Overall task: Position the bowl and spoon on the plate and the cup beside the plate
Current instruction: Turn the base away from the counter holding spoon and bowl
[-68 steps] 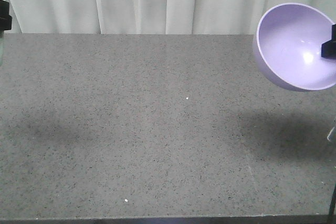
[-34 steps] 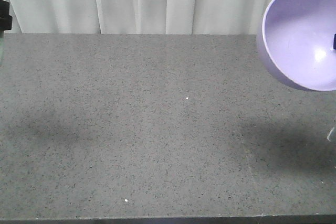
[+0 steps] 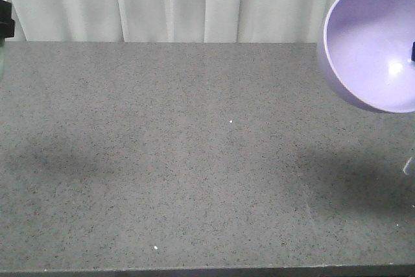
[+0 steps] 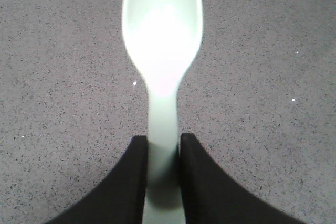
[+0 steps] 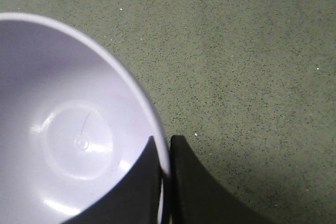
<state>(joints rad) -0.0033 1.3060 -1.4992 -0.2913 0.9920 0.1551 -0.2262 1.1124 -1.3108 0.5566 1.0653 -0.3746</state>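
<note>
Above the surface (image 3: 194,160), the left pincer (image 4: 163,140) clamps the spoon (image 4: 163,40) handle and the right pincer (image 5: 164,141) clamps the bowl (image 5: 68,129) rim.

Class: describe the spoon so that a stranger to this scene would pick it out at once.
Start at the grey speckled table; above its left end, the black fingers of the left gripper clamp a handle. That is the spoon: pale mint-white with an oval scoop, unlike the round lavender bowl held at the right.

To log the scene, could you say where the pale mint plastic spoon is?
The spoon is pinched by its handle in the left gripper above the grey table, at the front view's left edge.
</note>
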